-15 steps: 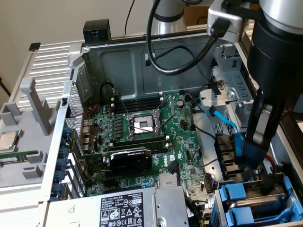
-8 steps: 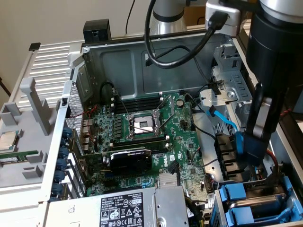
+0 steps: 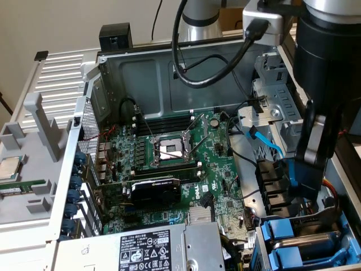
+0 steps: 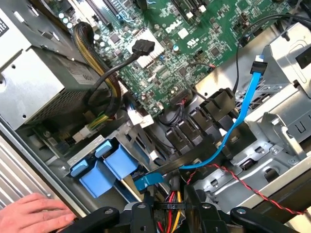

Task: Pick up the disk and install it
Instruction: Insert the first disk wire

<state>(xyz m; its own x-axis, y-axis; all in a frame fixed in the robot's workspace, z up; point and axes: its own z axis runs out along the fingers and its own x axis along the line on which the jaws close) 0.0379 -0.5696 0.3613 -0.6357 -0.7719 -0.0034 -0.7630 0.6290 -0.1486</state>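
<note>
In the exterior view my gripper [image 3: 309,165] reaches down into the open computer case on the exterior view's right. Its dark fingers hold no disk; the blue beside them is the data cable. In the wrist view the black fingers [image 4: 145,213] frame the gripper [image 4: 175,214], and part of the blue data cable sticks out just beyond them over red and yellow wires.
The drive cage [image 3: 299,240] holds blue carriers [image 4: 108,167]. A blue data cable [image 4: 240,116] hangs beside the black cable clips [image 4: 194,124]. The motherboard [image 3: 169,152] and the power supply [image 3: 152,248] fill the case. A person's hand [image 4: 31,213] rests on the case edge.
</note>
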